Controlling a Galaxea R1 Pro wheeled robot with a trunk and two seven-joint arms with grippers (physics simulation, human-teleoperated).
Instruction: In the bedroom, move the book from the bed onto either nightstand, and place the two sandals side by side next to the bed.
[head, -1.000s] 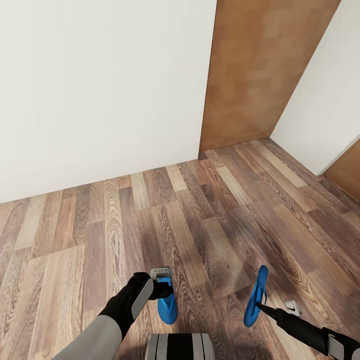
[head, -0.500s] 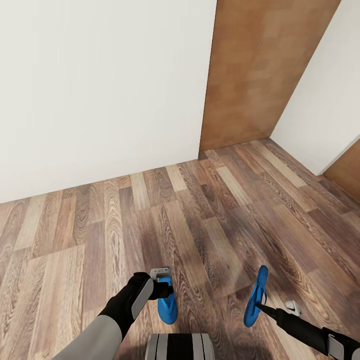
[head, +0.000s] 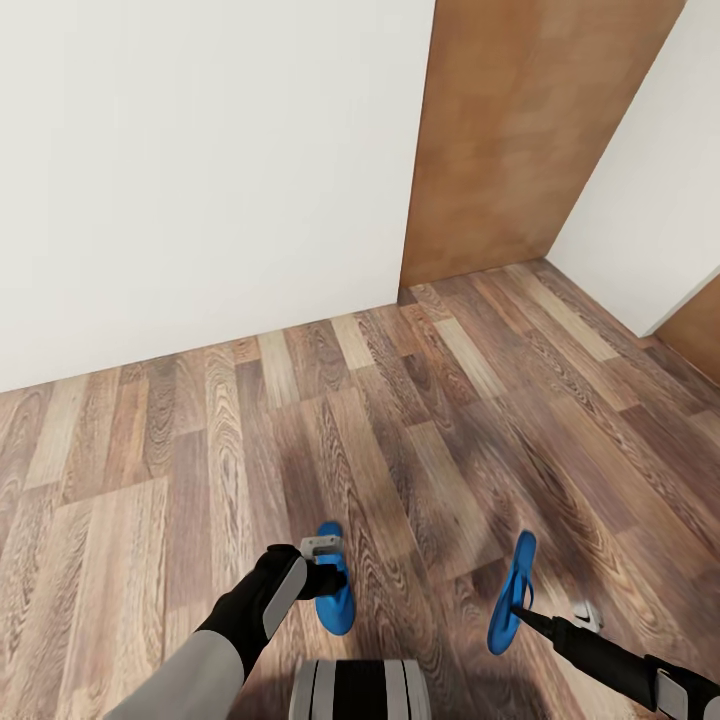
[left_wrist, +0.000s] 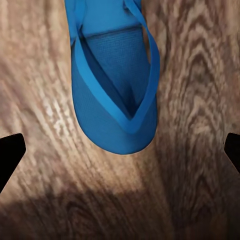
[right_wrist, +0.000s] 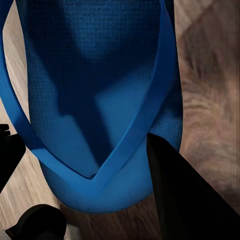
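R pincer (head: 522, 607) clamped on one sandal (head: 512, 592), held edge-up above the floor (head: 420, 440). L pincer (head: 325, 580) apart, over the other sandal (head: 333, 590) lying flat, left of the held one. Sandals not yet paired; bed, book unseen.

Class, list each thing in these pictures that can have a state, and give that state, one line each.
Left end effector: open, fingers spread wide, gripping nothing.
Sandal by the left end effector: lying flat on the wood floor, straps up, ungripped.
Right end effector: shut on the other sandal.
Other sandal: held turned on its edge.
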